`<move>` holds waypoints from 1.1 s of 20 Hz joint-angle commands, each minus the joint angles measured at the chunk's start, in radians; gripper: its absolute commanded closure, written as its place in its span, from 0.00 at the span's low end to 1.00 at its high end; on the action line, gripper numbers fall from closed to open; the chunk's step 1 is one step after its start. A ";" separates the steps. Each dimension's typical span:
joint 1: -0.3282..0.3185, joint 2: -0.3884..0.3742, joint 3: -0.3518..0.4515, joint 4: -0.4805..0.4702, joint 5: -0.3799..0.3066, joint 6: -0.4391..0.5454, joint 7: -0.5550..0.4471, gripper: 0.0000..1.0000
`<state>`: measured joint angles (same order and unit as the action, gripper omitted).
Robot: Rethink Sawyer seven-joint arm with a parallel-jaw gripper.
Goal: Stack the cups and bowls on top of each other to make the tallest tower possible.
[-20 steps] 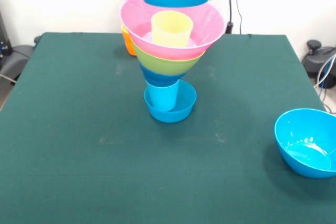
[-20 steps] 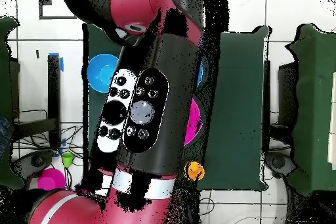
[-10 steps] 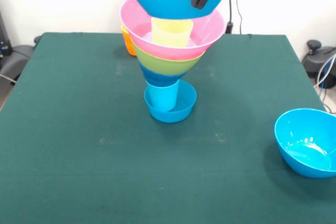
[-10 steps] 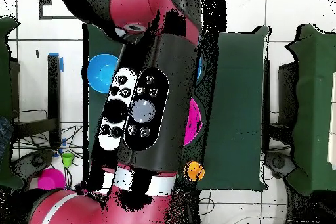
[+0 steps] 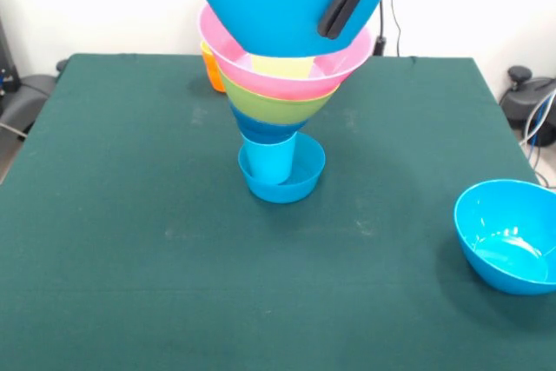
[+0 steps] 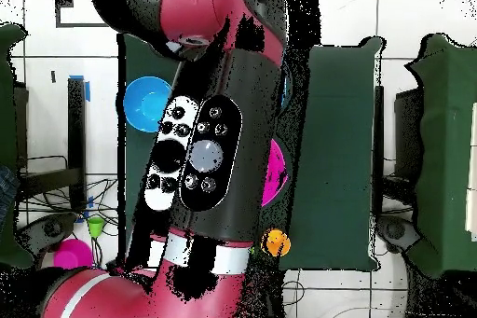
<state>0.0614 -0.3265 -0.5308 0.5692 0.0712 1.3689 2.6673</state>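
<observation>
The tower [image 5: 280, 115] stands mid-table: a small blue bowl [image 5: 295, 184] at the base, a light blue cup [image 5: 268, 161], a blue part, a lime green bowl [image 5: 278, 109], the pink bowl [image 5: 347, 56] and a yellow cup [image 5: 282, 65] inside it. My gripper [image 5: 343, 6] is shut on the rim of a large blue bowl [image 5: 269, 6], held upright just over the yellow cup and hiding most of it. In the overhead view my arm [image 6: 200, 156] covers the tower; only the pink bowl's edge [image 6: 276, 172] shows.
An orange cup [image 5: 211, 71] stands behind the tower on the left, also in the overhead view [image 6: 277, 241]. Another large blue bowl [image 5: 508, 234] sits at the table's right edge, seen from above too [image 6: 147, 103]. Green cloth covers the table [image 5: 130, 215].
The held blue bowl has come down from the top edge toward the tower and now hides most of the yellow cup. Nothing else moved.
</observation>
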 commanded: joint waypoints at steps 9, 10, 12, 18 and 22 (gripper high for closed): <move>-0.014 0.047 0.126 0.133 -0.041 0.051 -0.200 1.00; -0.015 0.048 0.125 0.132 -0.041 0.055 -0.200 1.00; -0.015 0.047 0.126 0.136 -0.041 0.052 -0.196 1.00; -0.017 0.045 0.133 0.157 -0.041 0.027 -0.193 1.00; -0.021 0.049 0.135 0.159 -0.040 0.018 -0.187 1.00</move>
<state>0.0614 -0.3223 -0.5202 0.6115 0.0675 1.3687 2.6673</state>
